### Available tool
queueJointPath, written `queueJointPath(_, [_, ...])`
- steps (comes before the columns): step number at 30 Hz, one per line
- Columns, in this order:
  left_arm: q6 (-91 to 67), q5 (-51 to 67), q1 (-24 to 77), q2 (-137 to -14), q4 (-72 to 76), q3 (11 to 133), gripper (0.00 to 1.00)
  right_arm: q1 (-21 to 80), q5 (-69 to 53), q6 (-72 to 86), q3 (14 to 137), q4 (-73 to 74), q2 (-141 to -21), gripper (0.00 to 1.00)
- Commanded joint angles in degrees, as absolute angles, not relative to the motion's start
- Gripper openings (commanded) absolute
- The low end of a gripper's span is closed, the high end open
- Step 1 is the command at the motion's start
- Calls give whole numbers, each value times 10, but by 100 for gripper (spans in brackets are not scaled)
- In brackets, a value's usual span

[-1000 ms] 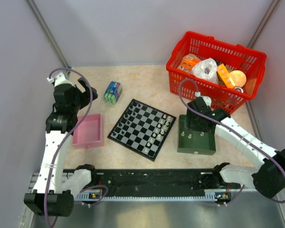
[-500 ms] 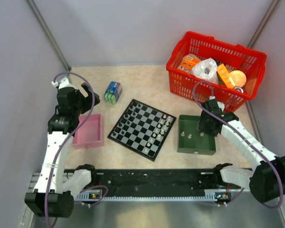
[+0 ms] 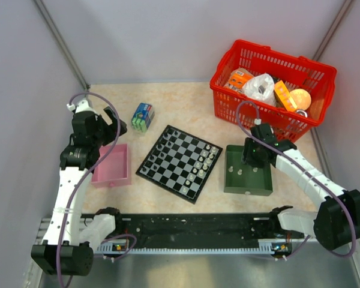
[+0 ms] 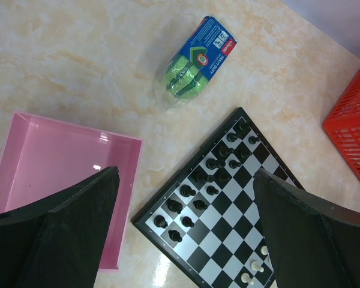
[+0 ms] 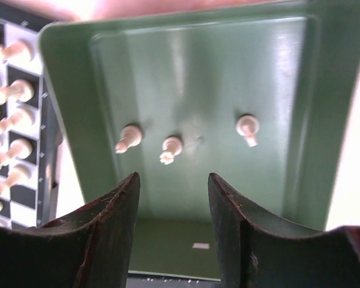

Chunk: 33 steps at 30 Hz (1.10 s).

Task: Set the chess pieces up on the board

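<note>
Your right pincer (image 5: 173, 191) hangs over the green tray (image 5: 72, 126), jaws partly open with nothing between them. Three pale pieces (image 5: 170, 149) sit on the tray floor and stand upright, two just beside each other. The rest stand on the board (image 3: 180, 163), dark along one edge and pale along the opposite one. Close on the paired ones and you may nudge the neighbour or pinch both. A knocked piece could roll, or come up tilted and topple others on the board. Your left pincer (image 4: 185, 180) is wide open and empty near the pink tray (image 4: 54, 168).
</note>
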State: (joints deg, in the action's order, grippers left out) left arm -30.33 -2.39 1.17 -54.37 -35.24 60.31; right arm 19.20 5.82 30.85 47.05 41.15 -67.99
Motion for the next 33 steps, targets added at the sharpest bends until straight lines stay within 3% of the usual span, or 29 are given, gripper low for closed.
queueJointPath(1, [-301,-22,9,-533,-347,607,99,228,25,302,509,377,-688,50])
queueJointPath(33, [-287,-40,9,-530,-371,620,99,305,30,257,561,381,-824,32])
